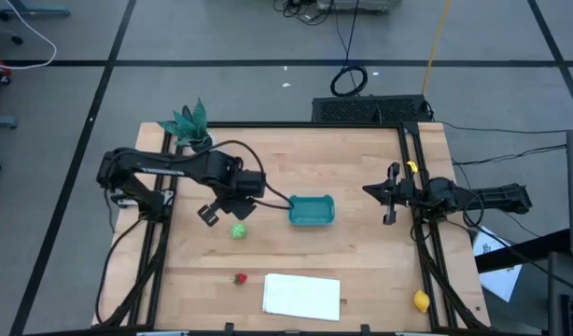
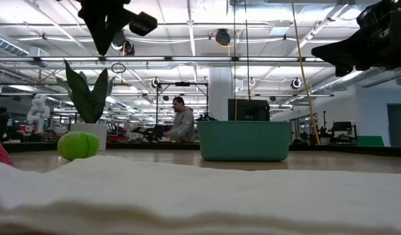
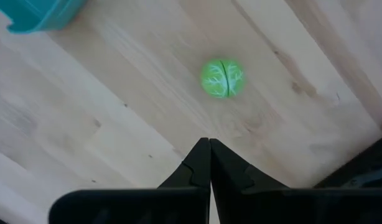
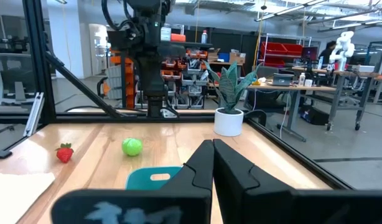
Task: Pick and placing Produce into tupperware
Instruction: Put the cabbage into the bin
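The light-green round fruit (image 1: pixel 238 231) (image 3: pixel 223 78) rests on the wooden table, left of the teal tupperware (image 1: pixel 312 211) (image 2: pixel 245 140). My left gripper (image 1: pixel 232 211) (image 3: pixel 209 143) hangs above the table, pointing down with its fingers shut and empty. The green fruit lies on the table a little way from the spot under its tips. The red strawberry (image 1: pixel 240 278) (image 4: pixel 65 152) lies near the front edge. The yellow lemon (image 1: pixel 422 301) sits at the front right corner. My right gripper (image 1: pixel 369 190) (image 4: pixel 211 144) waits shut at the table's right side, pointing level toward the left.
A flat white sheet (image 1: pixel 302 295) lies at the front middle. A teal leafy plant in a white pot (image 1: pixel 191 126) (image 4: pixel 229 118) stands at the far left corner. Black frame rails (image 1: pixel 426 261) run along the table's left and right sides.
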You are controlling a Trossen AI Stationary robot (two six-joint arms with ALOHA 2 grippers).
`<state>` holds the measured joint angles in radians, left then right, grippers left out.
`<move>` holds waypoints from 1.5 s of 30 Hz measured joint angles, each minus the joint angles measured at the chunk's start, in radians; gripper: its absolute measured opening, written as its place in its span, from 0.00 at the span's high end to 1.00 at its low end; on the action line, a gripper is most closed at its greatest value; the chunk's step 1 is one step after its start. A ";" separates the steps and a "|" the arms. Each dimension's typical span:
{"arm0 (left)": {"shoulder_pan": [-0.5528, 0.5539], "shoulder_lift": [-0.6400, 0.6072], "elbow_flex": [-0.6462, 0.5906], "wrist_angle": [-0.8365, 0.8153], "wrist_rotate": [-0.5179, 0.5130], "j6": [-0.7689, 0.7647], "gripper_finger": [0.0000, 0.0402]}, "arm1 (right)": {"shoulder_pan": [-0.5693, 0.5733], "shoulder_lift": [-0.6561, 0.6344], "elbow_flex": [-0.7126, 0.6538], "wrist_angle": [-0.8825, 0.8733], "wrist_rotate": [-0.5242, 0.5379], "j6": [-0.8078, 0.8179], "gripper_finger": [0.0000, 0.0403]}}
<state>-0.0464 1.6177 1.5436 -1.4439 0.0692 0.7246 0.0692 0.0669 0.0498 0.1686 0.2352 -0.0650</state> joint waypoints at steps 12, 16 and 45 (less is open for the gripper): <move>-0.001 -0.008 0.000 0.055 0.013 -0.086 0.98 | 0.000 0.000 0.000 0.000 0.000 0.000 1.00; -0.002 -0.008 0.000 0.067 0.028 -0.120 0.94 | 0.000 0.000 0.000 0.000 0.000 0.001 1.00; -0.049 -0.008 -0.010 0.153 0.052 -0.279 0.26 | 0.000 0.000 0.000 -0.001 0.000 0.046 1.00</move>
<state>-0.0958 1.6094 1.5336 -1.2904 0.1208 0.4454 0.0691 0.0669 0.0498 0.1678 0.2348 -0.0192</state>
